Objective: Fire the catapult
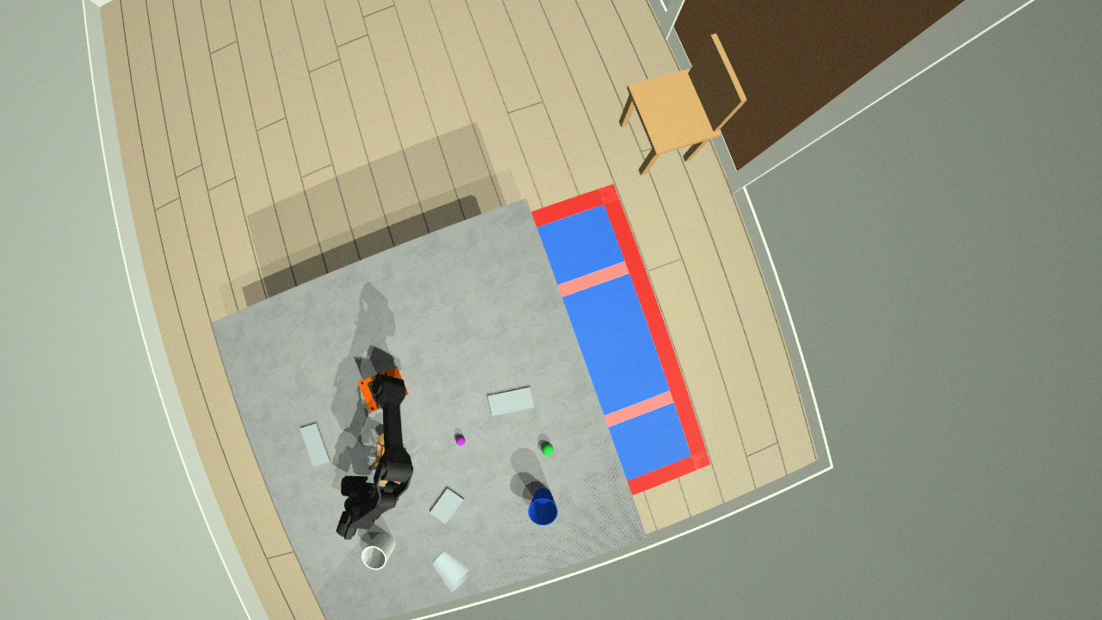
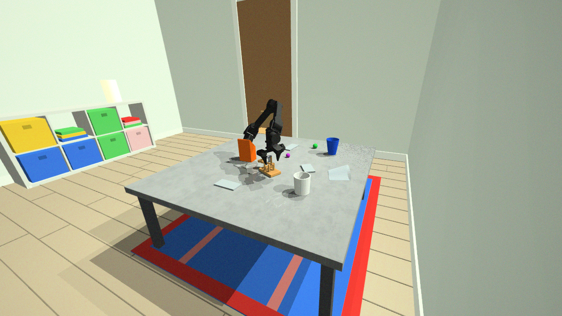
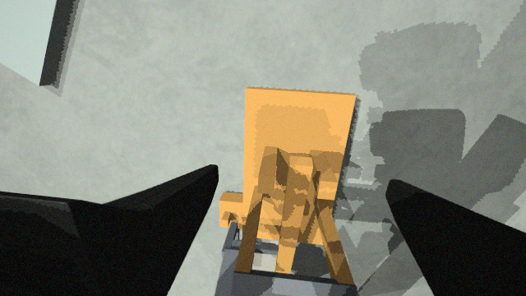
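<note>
The wooden catapult (image 1: 380,450) (image 2: 270,172) (image 3: 296,99) stands on the table, partly hidden by the arm in the top view. In the wrist view its base extends away from me and grey parts show at the bottom. My gripper (image 2: 272,161) (image 3: 300,179) is open and empty, its fingers wide apart on either side of the catapult's upright frame. The white mug (image 1: 388,543) (image 2: 301,184) stands upright beyond the catapult's base end. A purple ball (image 1: 460,440) (image 2: 288,155) and a green ball (image 1: 547,449) (image 2: 315,145) lie on the table. No ball shows on the catapult.
A blue cup (image 1: 542,510) (image 2: 332,146) stands near the green ball. Flat pale blocks (image 1: 510,400) (image 1: 314,443) (image 1: 447,505) (image 2: 227,184) lie around the catapult. A ribbed pale piece (image 1: 449,570) (image 2: 339,173) lies near the table edge. An orange block (image 1: 369,397) (image 2: 246,150) stands by the arm's base.
</note>
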You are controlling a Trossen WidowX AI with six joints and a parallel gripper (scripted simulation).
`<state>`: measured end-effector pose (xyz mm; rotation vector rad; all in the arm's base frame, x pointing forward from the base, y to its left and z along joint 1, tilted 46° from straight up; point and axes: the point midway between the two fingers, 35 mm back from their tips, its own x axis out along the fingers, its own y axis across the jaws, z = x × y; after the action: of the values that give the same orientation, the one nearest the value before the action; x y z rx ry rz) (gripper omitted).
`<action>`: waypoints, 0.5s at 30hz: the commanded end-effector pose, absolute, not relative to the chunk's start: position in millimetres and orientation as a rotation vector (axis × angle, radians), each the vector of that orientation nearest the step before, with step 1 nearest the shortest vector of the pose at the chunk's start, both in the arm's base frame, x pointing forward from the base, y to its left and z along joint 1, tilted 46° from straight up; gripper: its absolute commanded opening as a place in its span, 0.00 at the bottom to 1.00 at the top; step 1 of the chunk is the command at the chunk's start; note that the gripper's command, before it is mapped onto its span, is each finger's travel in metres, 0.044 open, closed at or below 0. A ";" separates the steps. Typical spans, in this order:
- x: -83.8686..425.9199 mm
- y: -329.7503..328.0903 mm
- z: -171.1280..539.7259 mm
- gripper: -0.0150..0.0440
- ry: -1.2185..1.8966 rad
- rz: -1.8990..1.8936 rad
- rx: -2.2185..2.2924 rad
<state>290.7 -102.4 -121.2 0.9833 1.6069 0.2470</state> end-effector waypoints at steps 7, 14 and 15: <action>289.7 -87.5 -134.5 1.00 1.617 0.250 0.997; 289.8 -79.2 -142.4 1.00 1.617 0.251 0.997; 289.8 -78.0 -143.5 1.00 1.617 0.251 0.998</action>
<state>292.2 -84.5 -138.1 0.9830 1.6063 0.2488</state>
